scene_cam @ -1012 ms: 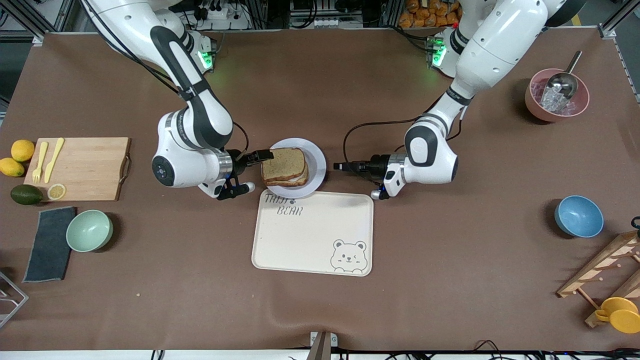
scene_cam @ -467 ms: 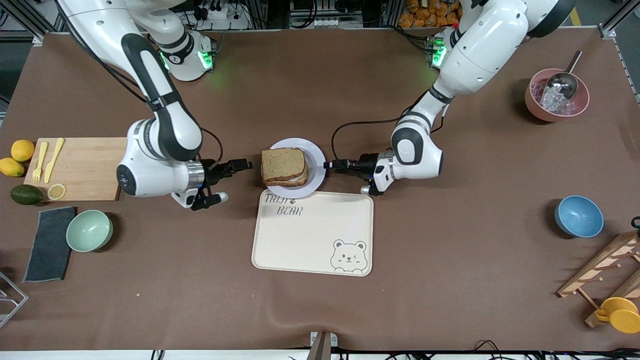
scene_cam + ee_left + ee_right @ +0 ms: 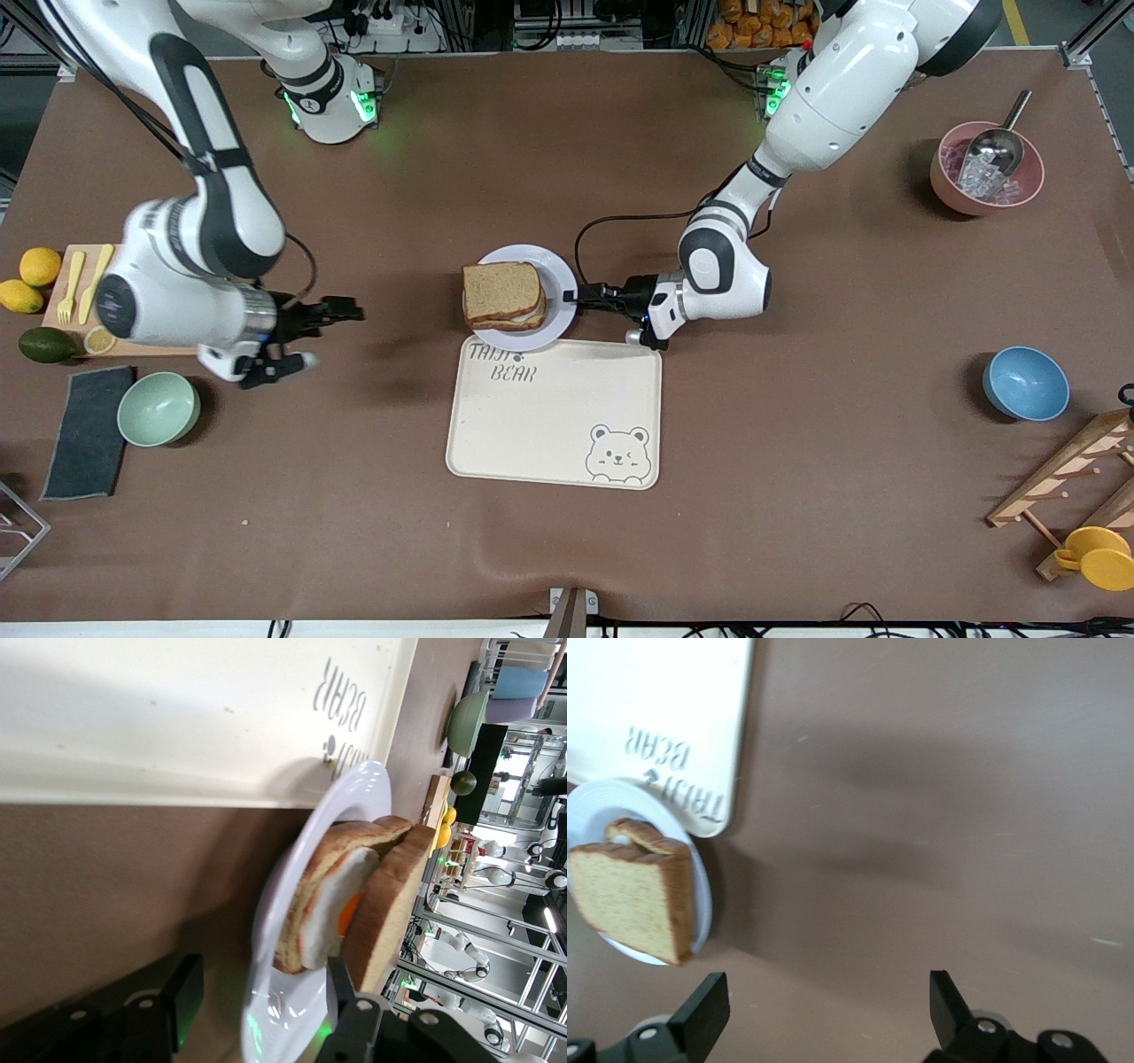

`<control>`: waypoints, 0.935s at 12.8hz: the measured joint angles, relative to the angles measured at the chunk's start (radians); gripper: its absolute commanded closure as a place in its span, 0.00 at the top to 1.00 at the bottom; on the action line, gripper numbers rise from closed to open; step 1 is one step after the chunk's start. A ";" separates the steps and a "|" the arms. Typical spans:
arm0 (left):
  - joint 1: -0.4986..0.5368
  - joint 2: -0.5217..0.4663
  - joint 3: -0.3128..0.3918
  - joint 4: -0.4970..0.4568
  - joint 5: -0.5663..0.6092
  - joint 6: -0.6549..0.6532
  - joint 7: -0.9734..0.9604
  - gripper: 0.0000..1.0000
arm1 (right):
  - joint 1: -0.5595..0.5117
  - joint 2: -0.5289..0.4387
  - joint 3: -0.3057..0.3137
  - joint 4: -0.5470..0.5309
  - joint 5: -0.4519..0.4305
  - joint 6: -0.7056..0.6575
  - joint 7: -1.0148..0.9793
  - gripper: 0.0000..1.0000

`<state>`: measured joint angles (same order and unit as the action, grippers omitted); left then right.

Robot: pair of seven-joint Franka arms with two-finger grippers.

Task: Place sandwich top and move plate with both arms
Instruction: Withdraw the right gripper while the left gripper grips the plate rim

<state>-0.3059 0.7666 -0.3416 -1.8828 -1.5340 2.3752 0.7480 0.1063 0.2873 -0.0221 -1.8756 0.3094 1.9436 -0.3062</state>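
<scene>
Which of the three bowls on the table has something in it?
The pink bowl near the left arm's upper part holds ice and a metal scoop. The green bowl and the blue bowl hold nothing.

**What you can't make out**

The speckled brown top bread slice (image 3: 501, 292) hides most of the filling from you; only the left wrist view shows fried egg (image 3: 341, 912). The black left gripper's fingers (image 3: 186, 997) are cut off by that picture's edge. The white right arm (image 3: 190, 275) looks motion-blurred, covering the wooden cutting board (image 3: 75, 257).
</scene>
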 measured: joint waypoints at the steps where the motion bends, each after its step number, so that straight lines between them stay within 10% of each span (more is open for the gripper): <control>1: 0.000 0.007 0.000 0.004 0.000 0.000 0.004 0.50 | -0.026 -0.049 -0.001 0.004 -0.050 -0.017 0.000 1.00; 6: -0.005 0.016 0.000 0.014 -0.038 0.001 0.051 0.35 | -0.173 -0.284 -0.009 0.005 -0.151 -0.137 0.050 1.00; 12: -0.008 0.043 -0.001 0.029 -0.100 0.001 0.127 0.27 | -0.194 -0.339 -0.035 0.143 -0.251 -0.334 0.305 1.00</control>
<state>-0.3135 0.8094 -0.3423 -1.8536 -1.6336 2.3763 0.8752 -0.0876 -0.0515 -0.0571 -1.7330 0.0587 1.6096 -0.0015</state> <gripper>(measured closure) 0.714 0.000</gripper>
